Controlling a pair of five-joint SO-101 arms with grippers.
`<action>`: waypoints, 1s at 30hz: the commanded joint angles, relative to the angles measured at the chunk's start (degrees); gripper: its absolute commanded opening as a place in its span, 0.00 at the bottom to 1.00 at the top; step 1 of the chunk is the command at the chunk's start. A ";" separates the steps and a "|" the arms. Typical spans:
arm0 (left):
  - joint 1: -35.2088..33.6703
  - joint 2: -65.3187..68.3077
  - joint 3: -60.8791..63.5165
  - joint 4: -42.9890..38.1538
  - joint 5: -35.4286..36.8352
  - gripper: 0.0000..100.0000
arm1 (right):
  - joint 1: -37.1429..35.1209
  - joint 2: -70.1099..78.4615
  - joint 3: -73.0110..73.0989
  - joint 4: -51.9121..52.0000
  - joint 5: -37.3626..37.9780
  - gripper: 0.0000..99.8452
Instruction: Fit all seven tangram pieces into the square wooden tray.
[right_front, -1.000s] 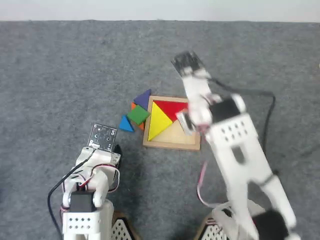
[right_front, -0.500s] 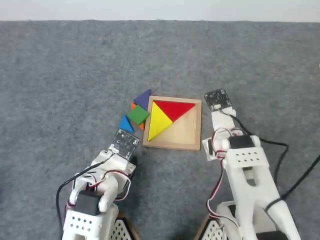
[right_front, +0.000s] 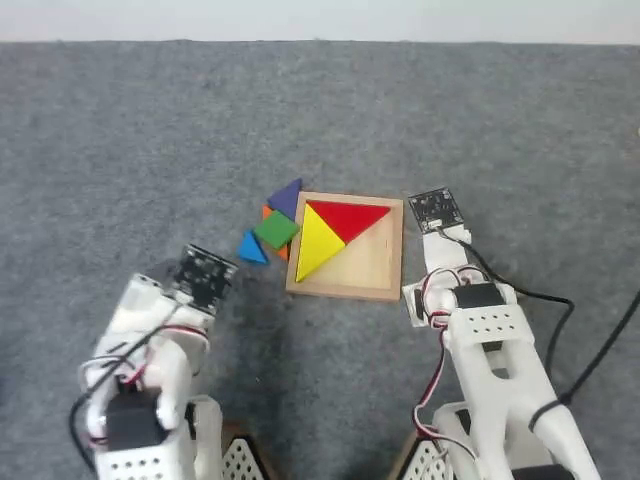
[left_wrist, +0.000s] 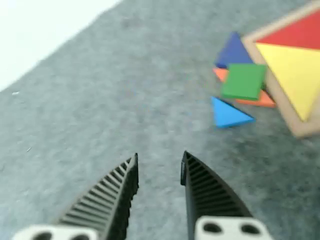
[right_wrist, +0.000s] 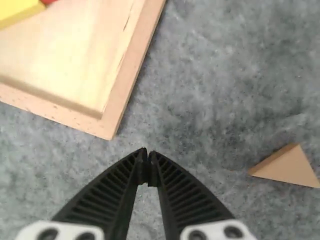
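Left arm (right_front: 150, 350) sits folded at the near-left of the grey desk (right_front: 150, 130), its claw (left_wrist: 159, 157) spread and empty over the surface, short of the blue triangle (left_wrist: 229, 114), green square (left_wrist: 243, 81), orange piece (left_wrist: 252, 102) and purple piece (left_wrist: 233, 50) clustered just beside the square wooden tray (right_front: 345, 293). Right arm (right_front: 490, 350) bends low at the tray's near-right corner, its claw (right_wrist: 146, 155) pressed together on nothing, a tan triangle (right_wrist: 287, 166) lying on the desk nearby. In the tray lie the red triangle (right_front: 345, 217) and yellow triangle (right_front: 317, 245), edges touching.
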 joint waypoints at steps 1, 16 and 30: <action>-2.20 24.35 -22.64 5.01 -0.88 0.14 | 0.48 -1.45 -0.44 -1.10 -0.79 0.01; 16.88 95.38 -72.22 10.20 20.22 0.21 | 0.48 -1.45 -0.35 -1.19 -0.79 0.01; 14.51 117.54 -69.32 -6.59 19.69 0.21 | 0.66 -1.45 -0.18 -2.24 -0.79 0.01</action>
